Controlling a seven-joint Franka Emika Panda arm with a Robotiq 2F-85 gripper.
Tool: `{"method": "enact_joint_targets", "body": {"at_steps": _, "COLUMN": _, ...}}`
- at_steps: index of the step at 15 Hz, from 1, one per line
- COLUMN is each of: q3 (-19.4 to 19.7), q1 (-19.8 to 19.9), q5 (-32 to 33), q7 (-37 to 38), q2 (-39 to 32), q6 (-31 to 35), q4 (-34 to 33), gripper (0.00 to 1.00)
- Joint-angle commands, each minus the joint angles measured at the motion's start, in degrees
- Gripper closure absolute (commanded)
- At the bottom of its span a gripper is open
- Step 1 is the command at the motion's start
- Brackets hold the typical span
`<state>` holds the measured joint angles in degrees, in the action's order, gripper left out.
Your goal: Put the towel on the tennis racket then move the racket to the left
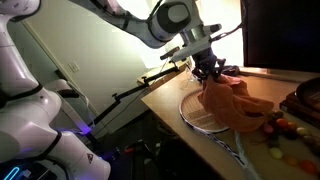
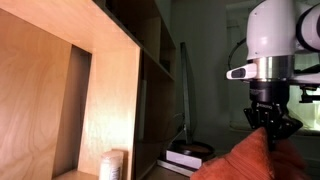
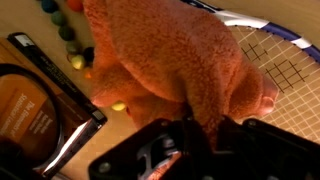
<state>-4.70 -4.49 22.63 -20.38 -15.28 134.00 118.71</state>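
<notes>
1. Towel (image 1: 238,102): salmon-orange and heavily bunched. In an exterior view I see its lower part resting on the head of the tennis racket (image 1: 198,117), on the wooden table (image 1: 165,95).
2. In the wrist view the towel (image 3: 175,60) covers only part of the string mesh. Bare strings and the white-and-dark frame of the racket (image 3: 285,70) show only on the right side.
3. Gripper (image 1: 209,74): the jaws are clamped tight on a fold at the top of the towel. The cloth is drawn up into a peak under it.
4. An exterior view agrees: the towel (image 2: 240,160) rises to a point right at the gripper (image 2: 270,128).
5. In the wrist view the pinched fold runs in between the gripper (image 3: 205,135) fingers. The cloth hides the pads, so I can't see the contact itself.
6. The racket head lies flat on the table. The handle runs toward the near table edge in an exterior view.
7. Small coloured balls (image 3: 68,35) sit just beside the towel, with a couple of yellow ones touching its edge.
8. A dark-rimmed round dish (image 3: 30,110) is near the balls, apart from the racket.
9. A thin black rod (image 1: 125,97) sits just off the table edge, on the robot-base side.
10. A wooden shelf unit (image 2: 90,90) fills one side of an exterior view, well apart from the towel.
</notes>
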Motion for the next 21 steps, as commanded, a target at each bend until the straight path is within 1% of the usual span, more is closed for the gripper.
{"method": "enact_joint_targets", "body": {"at_steps": 1, "q3": -0.48, "q1": -0.98, "q5": 0.43, "q7": 0.05, "q2": 1.44, "q6": -1.72, "q4": -0.4, "gripper": 0.95}}
{"method": "enact_joint_targets", "body": {"at_steps": 9, "q3": -2.43, "q1": -5.95, "q5": 3.87, "q7": 1.37, "q2": -2.1, "q6": -5.94, "q4": -3.31, "gripper": 0.95}}
{"method": "enact_joint_targets", "body": {"at_steps": 18, "q3": -3.93, "q1": -9.94, "q5": 7.47, "q7": 1.32, "q2": -5.27, "q6": -8.48, "q4": -4.31, "gripper": 0.95}}
{"method": "enact_joint_targets", "body": {"at_steps": 19, "q3": -4.32, "q1": -10.22, "q5": 7.72, "q7": 0.4, "q2": -5.4, "q6": -8.73, "q4": -4.06, "gripper": 0.95}}
{"method": "enact_joint_targets", "body": {"at_steps": 21, "q3": -4.52, "q1": -11.41, "q5": 9.61, "q7": 0.92, "q2": -5.65, "q6": -9.34, "q4": -3.67, "gripper": 0.95}}
